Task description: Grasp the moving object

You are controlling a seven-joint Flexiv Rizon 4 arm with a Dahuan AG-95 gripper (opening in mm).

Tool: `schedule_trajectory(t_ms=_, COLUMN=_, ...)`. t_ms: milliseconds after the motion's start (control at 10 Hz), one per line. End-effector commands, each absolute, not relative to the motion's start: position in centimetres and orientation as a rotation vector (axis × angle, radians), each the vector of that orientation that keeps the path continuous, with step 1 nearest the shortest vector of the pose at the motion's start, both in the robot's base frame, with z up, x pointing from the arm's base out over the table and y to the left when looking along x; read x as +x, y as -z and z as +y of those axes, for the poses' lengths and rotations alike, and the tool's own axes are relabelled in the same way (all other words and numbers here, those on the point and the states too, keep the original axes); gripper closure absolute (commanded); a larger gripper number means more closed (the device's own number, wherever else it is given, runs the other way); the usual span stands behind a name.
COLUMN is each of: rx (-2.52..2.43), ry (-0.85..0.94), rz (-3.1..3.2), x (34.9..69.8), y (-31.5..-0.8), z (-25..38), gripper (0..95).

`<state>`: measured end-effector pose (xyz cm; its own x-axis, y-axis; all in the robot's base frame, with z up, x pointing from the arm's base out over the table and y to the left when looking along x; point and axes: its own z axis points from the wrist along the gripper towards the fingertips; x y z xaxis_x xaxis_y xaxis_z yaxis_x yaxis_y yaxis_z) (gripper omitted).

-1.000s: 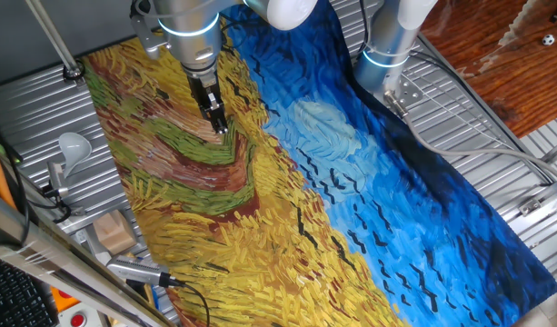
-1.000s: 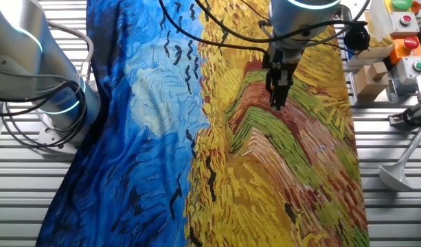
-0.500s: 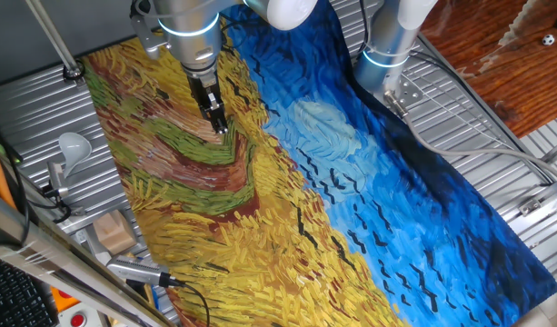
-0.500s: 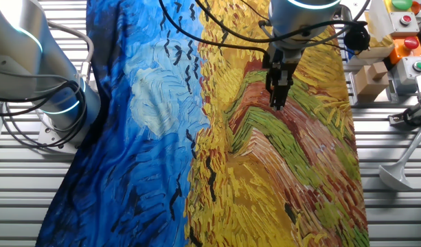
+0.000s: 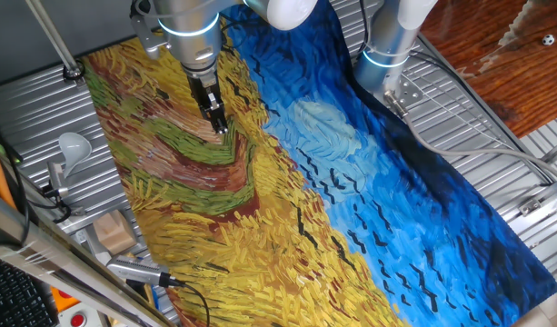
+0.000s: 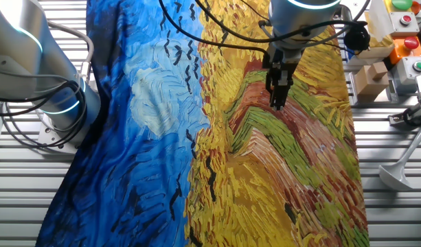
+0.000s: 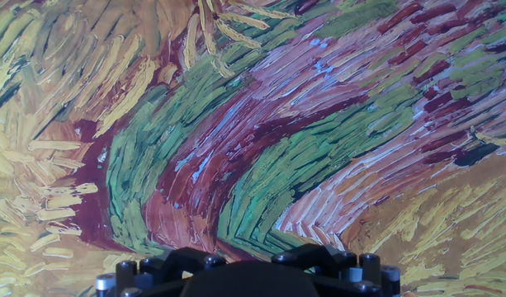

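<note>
The yellow-orange toy figure does not show in any view. My gripper (image 5: 220, 125) hangs straight down over the green and brown swirl of the painted cloth (image 5: 260, 209), with its tips well above the cloth. In the other fixed view the gripper (image 6: 277, 103) has its two dark fingers pressed together into one narrow point, and nothing shows between them. The hand view shows only the swirl pattern and the dark body of the hand (image 7: 253, 276) along the bottom edge.
A tan wooden block (image 5: 114, 232) lies off the cloth's edge, beside a white scoop (image 5: 71, 145) and a cabled tool (image 5: 142, 272). A second arm's base (image 5: 387, 45) stands at the blue side. Button boxes (image 6: 406, 34) and wooden blocks (image 6: 369, 75) sit beside the cloth.
</note>
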<state>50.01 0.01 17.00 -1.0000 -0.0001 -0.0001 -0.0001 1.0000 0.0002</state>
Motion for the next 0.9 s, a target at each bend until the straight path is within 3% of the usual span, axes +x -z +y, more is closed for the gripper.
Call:
schedule_trajectory(t_ms=100, rx=-0.463, ry=-0.058, rz=3.057, x=49.9, y=-17.3, z=0.1, gripper=95.0)
schedule_trajectory(t_ms=400, rx=-0.492, ry=-0.054, rz=3.054, x=49.9, y=-18.0, z=0.4, gripper=95.0)
schedule_trajectory(t_ms=900, rx=-0.625, ry=-0.035, rz=3.043, x=52.7, y=-17.9, z=0.0, gripper=95.0)
